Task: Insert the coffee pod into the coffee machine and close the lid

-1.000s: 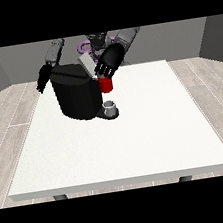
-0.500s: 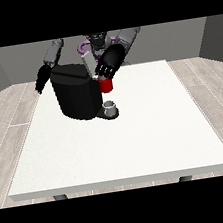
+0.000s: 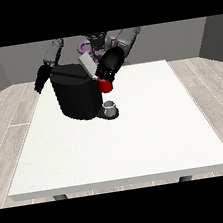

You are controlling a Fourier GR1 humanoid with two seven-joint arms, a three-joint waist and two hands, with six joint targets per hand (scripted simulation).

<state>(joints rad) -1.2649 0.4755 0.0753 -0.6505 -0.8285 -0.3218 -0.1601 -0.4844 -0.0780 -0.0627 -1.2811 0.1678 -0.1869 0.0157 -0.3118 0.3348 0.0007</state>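
Near the bench's (image 3: 139,149) far left edge, one robot hand (image 3: 41,79) hangs with fingers straight. The coffee machine (image 3: 76,96) stands beside it, lid (image 3: 87,65) raised. A grey thing (image 3: 111,106) sits at its base. The robot hand at the view's right (image 3: 110,65) is over a red thing at the machine (image 3: 105,85); whether its fingers are spread I cannot tell.

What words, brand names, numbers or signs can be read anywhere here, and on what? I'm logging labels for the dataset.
None: no text, brand, number or sign can be read.
The boxy black coffee machine shows plain dark faces.
The large white table is unmarked.
The red thing at the machine and the small grey thing at its base carry no legible mark.
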